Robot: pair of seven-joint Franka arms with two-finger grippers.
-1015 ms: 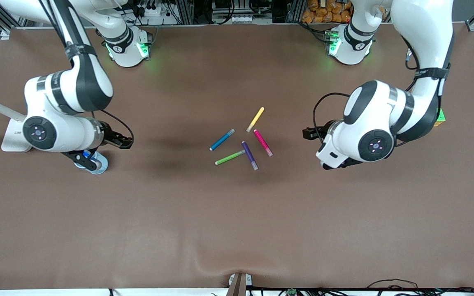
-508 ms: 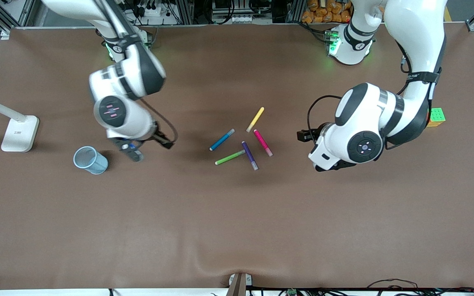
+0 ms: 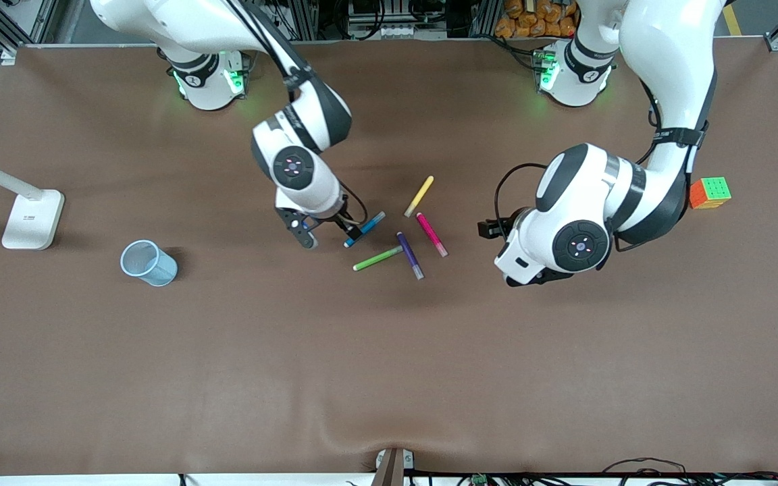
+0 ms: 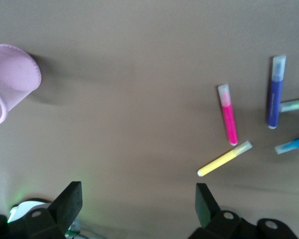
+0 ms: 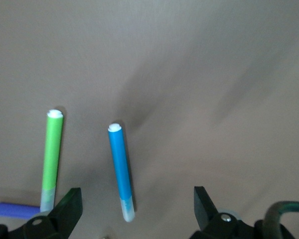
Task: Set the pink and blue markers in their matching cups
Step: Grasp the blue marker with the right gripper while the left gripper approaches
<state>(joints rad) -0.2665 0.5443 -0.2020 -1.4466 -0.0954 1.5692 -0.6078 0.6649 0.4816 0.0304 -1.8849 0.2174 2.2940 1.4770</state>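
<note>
Now right gripper (image 3: 327, 232) spread wide, empty, over blue marker (image 3: 365, 229), which lies flat on table (image 3: 389, 378); step in hand: approach for first pick. Pink marker (image 3: 431, 234) close by blue marker, toward left arm's end, untouched. Blue cup (image 3: 149, 263) well apart from blue marker, toward right arm's end. Left gripper (image 4: 137, 204) parted, empty, waits past pink marker; pink cup (image 4: 11, 82) shows in left wrist view. Next: centre fingers across barrel, descend, close.

Lying flat on brown counter (image 3: 389, 351): yellow pen (image 3: 419, 196), purple pen (image 3: 410, 256), green pen (image 3: 377, 258), clustered mid-counter. Colourful puzzle cube (image 3: 710, 192) toward left arm's end. White lamp base (image 3: 32, 219) toward right arm's end.
</note>
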